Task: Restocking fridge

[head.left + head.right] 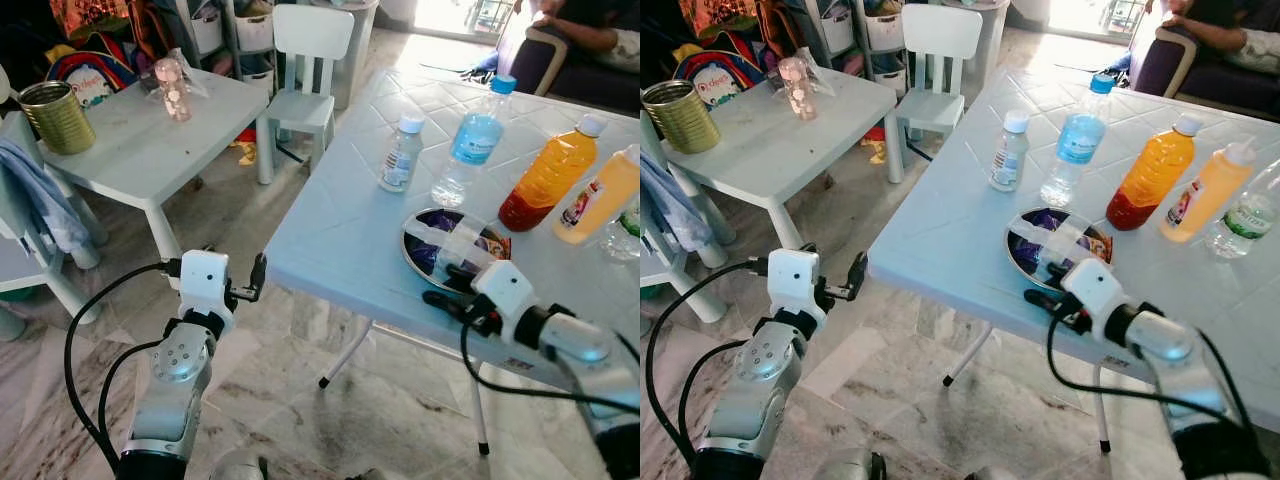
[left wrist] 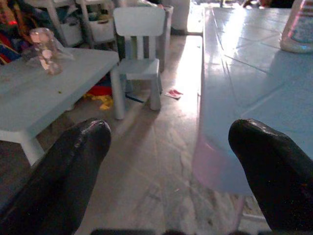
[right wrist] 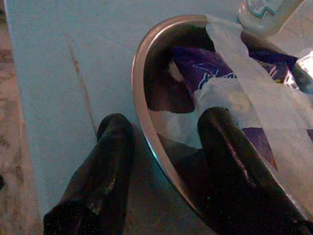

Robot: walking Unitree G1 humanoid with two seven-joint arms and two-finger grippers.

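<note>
I have the right claw (image 1: 447, 285) spread over the near rim of the metal bowl (image 3: 146, 63), one finger inside, one outside on the desk (image 1: 330, 240), nothing gripped yet. The bowl sits near the desk's front edge, shiny steel, holding purple wrappers (image 3: 200, 68) under clear film; I judge it light, stiff and slippery, best pinched at the rim. The left claw (image 1: 250, 280) hangs spread beside the desk, holding nothing.

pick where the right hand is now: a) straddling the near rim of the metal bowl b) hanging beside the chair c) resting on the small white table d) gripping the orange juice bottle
a: in the right wrist view the right hand has one finger inside the metal bowl and the other outside on the blue table, with the near rim between them.
</note>
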